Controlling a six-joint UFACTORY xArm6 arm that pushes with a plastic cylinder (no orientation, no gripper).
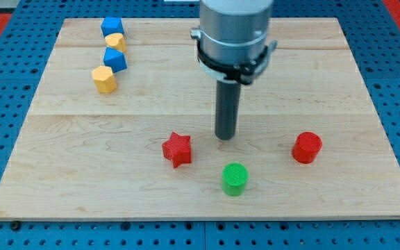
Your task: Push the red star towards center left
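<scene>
The red star lies on the wooden board, a little left of the middle and towards the view's bottom. My tip is moving just over the board to the star's right and slightly above it, about a block's width away and not touching it. The rod hangs straight down from the grey arm at the view's top.
A green cylinder sits below my tip. A red cylinder lies at the right. At the upper left stand a blue block, a yellow block, a second blue block and a yellow block.
</scene>
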